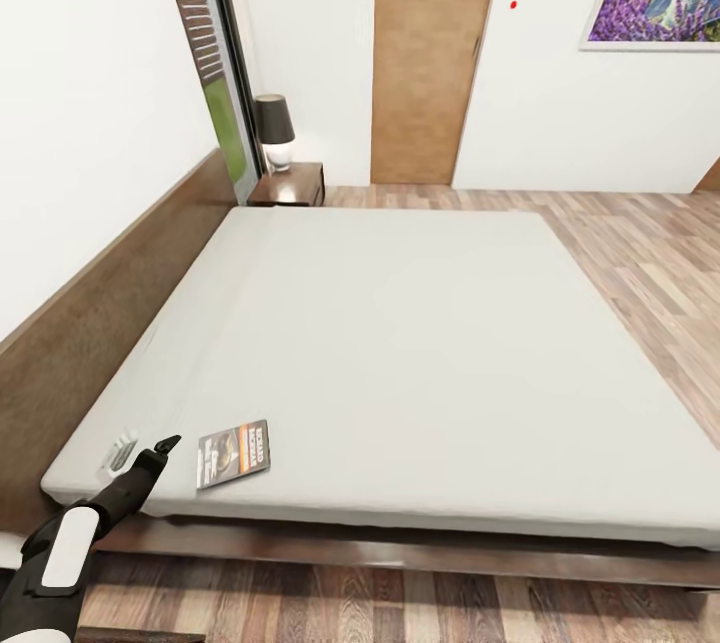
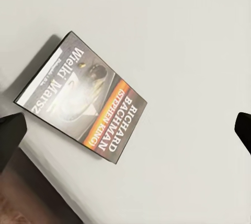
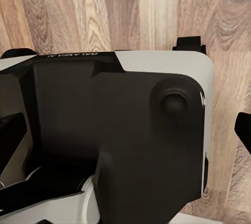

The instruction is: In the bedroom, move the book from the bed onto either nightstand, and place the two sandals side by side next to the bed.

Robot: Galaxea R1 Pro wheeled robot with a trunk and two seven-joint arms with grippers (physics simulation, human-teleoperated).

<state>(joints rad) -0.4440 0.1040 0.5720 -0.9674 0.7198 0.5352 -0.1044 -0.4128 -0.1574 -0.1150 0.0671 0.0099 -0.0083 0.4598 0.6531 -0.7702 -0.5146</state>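
Mattress [image 1: 420, 343] covers most of what I see from the head: one plain, pale grey-white slab on a dark wooden bed frame [image 1: 400, 548], whose near right corner runs out of the picture. One book [image 1: 234, 454] lies flat near the mattress's near edge, close to the headboard [image 1: 100, 323]: a thin paperback, dark cover with an orange band; on my left wrist feed I read "Richard Bachman" and "Wielki Marsz" [image 2: 83, 98]. One nightstand [image 1: 290, 185], dark wood with a glossy top, stands beyond the bed's far corner with one dark-shaded lamp [image 1: 273, 128] on it. My left tool [image 1: 150, 458] hovers just beside the book, apart from it, its fingers spread wide and holding nothing. On the right wrist feed I see the robot's own black-and-white body [image 3: 130, 140] over brown plank floor [image 3: 68, 10]; the right tool [image 3: 128, 130] is spread, its fingertips cut off at the frame edges, gripping nothing.
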